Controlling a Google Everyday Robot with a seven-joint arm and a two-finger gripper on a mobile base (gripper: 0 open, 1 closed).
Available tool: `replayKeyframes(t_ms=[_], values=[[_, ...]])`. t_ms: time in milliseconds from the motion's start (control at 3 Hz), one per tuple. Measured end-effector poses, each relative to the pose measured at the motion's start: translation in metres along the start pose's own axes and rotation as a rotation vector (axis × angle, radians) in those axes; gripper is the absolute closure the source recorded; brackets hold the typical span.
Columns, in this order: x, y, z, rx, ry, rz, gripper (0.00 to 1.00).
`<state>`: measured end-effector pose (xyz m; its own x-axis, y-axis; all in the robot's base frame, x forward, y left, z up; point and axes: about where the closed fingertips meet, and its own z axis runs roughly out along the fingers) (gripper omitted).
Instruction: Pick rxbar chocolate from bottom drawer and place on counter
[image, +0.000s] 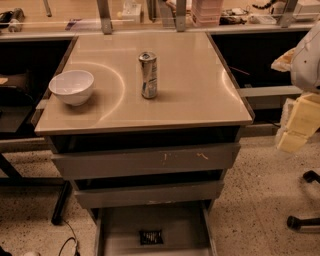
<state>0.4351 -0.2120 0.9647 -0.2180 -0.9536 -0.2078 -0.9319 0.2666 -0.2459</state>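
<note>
Bar (151, 237) flat, mid-floor of the open drawer (120, 227). Your gripper (299, 124), likely the pale block off the right edge of the counter (200, 90), well apart; can't tell its opening or load. Come down clear of the upper drawers (145, 161); pinch across the bar's short width.

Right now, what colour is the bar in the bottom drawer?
Black bar, camera view; gripper hangs right of the counter.

Cropped by the lower picture edge: front of the bottom drawer (190, 227), below the table's (200, 100) front edge. Too small to read: lettering on the rxbar chocolate (151, 236). Off the table's right edge, partly cut by the frame: pale blurred claw (299, 122), outline unclear.
</note>
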Motion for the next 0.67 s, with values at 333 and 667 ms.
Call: replayKeyframes(t_ms=[333,667], values=[[0.002,0.021,0.045,-0.043,-0.040,-0.001,0.00],[0.011,0.046,0.114,-0.113,-0.088,0.006,0.00]])
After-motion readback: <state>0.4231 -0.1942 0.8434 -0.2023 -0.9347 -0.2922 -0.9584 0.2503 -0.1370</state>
